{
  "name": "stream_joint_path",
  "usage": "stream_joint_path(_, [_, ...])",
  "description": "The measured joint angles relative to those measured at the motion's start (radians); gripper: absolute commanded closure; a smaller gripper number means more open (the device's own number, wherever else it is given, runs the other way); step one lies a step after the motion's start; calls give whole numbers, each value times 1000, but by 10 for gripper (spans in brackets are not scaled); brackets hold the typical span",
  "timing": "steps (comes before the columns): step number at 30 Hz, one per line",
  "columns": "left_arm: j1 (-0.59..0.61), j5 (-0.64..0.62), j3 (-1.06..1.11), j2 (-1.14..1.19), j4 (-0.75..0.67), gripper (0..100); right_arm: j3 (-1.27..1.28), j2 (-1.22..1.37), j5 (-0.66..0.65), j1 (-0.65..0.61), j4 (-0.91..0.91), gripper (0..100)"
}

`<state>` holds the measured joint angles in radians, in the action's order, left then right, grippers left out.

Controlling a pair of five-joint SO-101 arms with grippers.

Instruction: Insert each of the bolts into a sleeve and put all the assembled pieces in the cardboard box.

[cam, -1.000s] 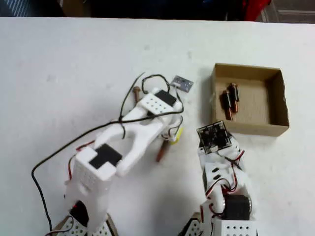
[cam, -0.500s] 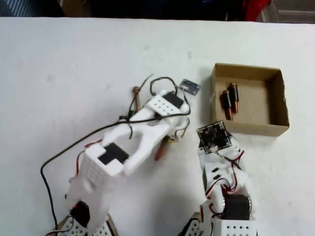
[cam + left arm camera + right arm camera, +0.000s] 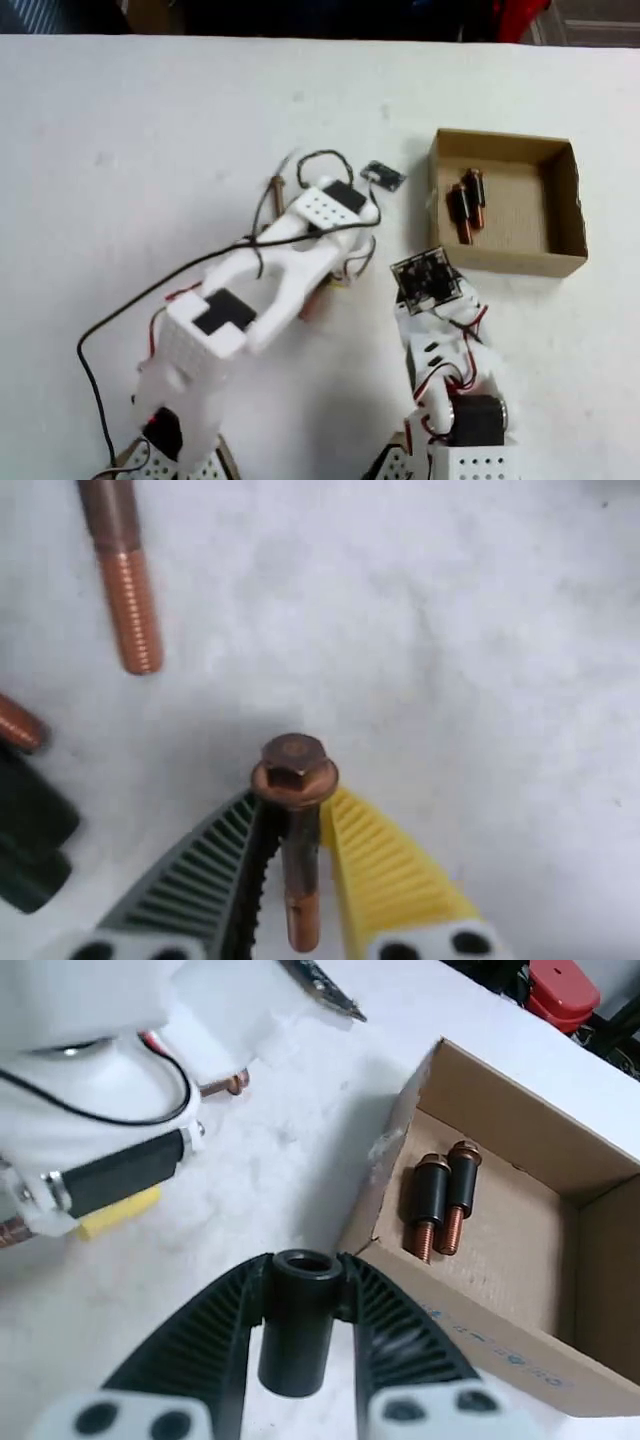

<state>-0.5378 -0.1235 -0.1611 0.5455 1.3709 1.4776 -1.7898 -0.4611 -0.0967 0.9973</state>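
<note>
Done: two assembled pieces [image 3: 440, 1205] in box [image 3: 530, 1125], beyond right claw [image 3: 300, 1275], which was closed on a sleeve [image 3: 296, 1335]. The left claw [image 3: 296, 815] pinched a bolt [image 3: 296, 770]; spare bolt [image 3: 125, 590] lay on worktop [image 3: 480, 660] ahead of it. Left, by judgement: mating and boxing these.

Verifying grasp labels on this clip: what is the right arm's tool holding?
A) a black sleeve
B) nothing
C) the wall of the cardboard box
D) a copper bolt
A: the right wrist view shows the right tool shut on a black sleeve, while the copper bolt is clamped in the left tool.
</note>
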Motion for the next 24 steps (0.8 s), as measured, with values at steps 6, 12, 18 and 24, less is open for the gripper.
stream_joint_path(6, [94,107,0,-199,54,980,3,0,0,2,0,982])
stream_joint_path(12, [176,193,0,-399,109,979,3,0,0,2,0,982])
stream_joint_path(18, [229,224,0,-517,201,979,68,0,0,-58,-107,982])
stream_joint_path(24, [245,224,0,-646,264,979,120,0,0,-133,-242,982])
